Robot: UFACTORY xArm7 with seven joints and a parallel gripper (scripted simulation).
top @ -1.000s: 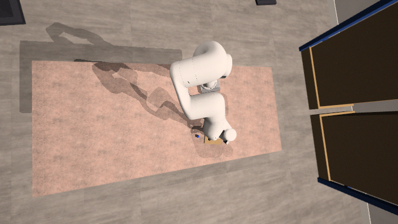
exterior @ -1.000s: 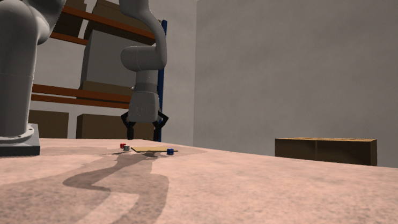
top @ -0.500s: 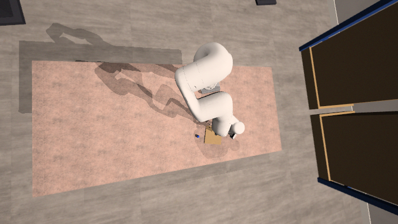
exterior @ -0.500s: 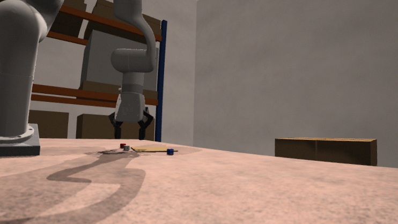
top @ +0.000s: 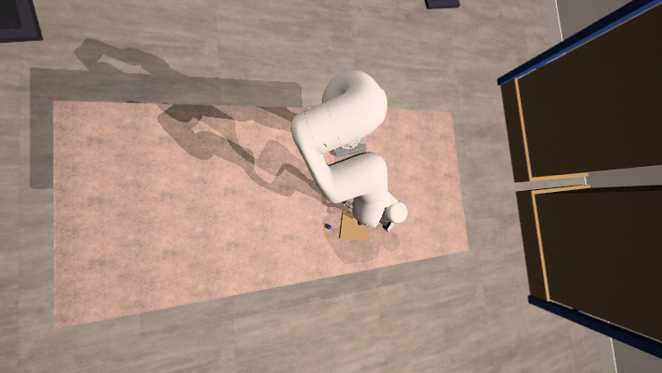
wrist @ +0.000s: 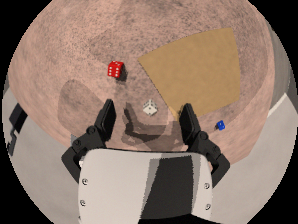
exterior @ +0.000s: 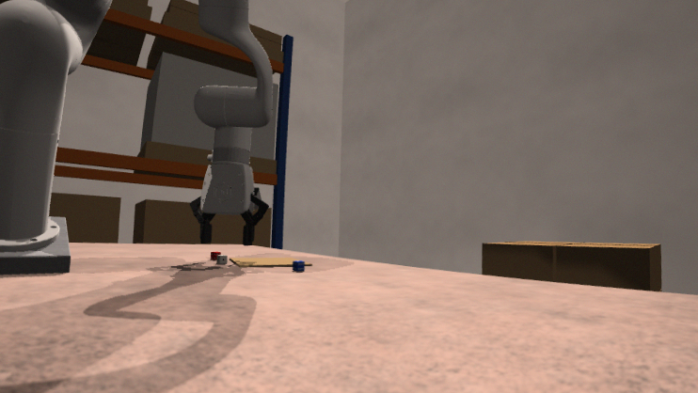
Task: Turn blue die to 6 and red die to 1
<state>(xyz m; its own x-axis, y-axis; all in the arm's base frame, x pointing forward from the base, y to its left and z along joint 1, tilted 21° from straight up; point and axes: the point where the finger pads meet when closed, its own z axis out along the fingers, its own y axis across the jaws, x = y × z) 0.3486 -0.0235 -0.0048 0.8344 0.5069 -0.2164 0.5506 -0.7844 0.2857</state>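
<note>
Orange-beamed pallet racking stood against the wall behind the table, with brown cartons on its lowest visible level. A separate brown carton was well apart to the right. Dark, seemingly rectangular equipment lay at one corner of the top view.

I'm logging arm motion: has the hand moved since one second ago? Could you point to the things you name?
Yes. In the exterior view, the hand (exterior: pixel 227 236) (wrist: pixel 148 109) has shifted left, toward the arm's base (exterior: pixel 60 260) and away from the blue rack post (exterior: pixel 278 205).
</note>
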